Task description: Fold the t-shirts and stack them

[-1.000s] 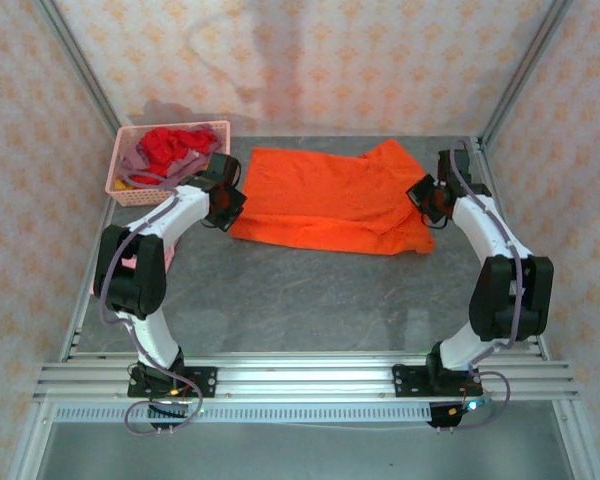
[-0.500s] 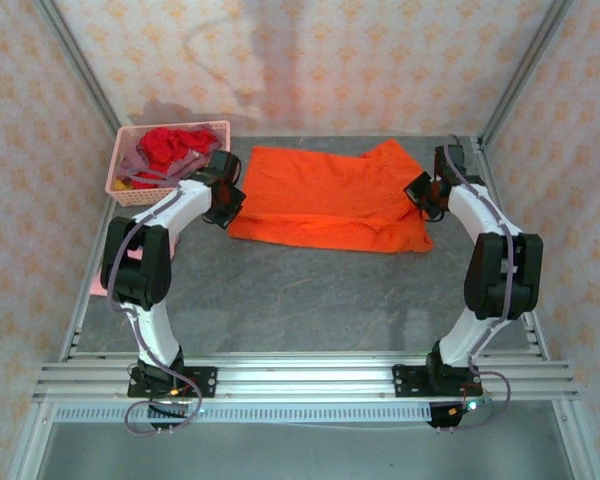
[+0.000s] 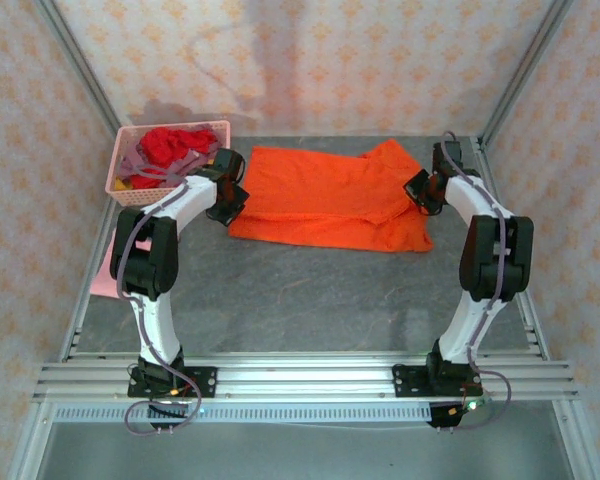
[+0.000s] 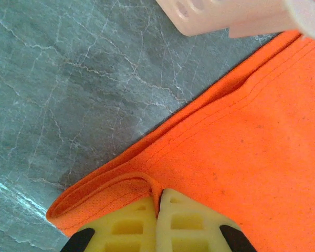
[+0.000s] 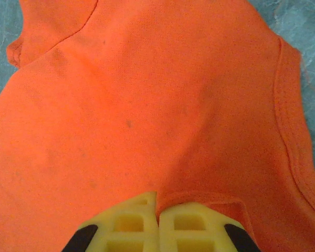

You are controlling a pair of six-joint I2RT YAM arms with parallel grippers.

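The orange t-shirt (image 3: 325, 195) lies spread at the table's (image 3: 280, 290) far side, just right of the pink basket (image 3: 130, 192) holding the other shirts (image 3: 170, 145); your left gripper (image 4: 158, 202) is pinched tight on its left hem corner, your right gripper (image 5: 157, 202) on a pleat at the right side, seemingly so both edges lift together for folding

We note orange t-shirt (image 3: 325, 200): bright, plain, spread on table (image 3: 280, 300) toward 12 o'clock as rough rectangle, long side running 9 to 3. Sleeve juts at 1 o'clock corner; wrinkles at 4 o'clock corner. Hem at 9 o'clock edge doubled over (stitch lines sharp in left wrist view).

We see red t-shirt (image 3: 172, 143), mauve t-shirt (image 3: 145, 160) and yellow t-shirt (image 3: 123, 183) crumpled together in basket (image 3: 170, 127) at 10 o'clock.

Light pink t-shirt (image 3: 102, 278) lies flat at 9 o'clock table edge, partly hidden.
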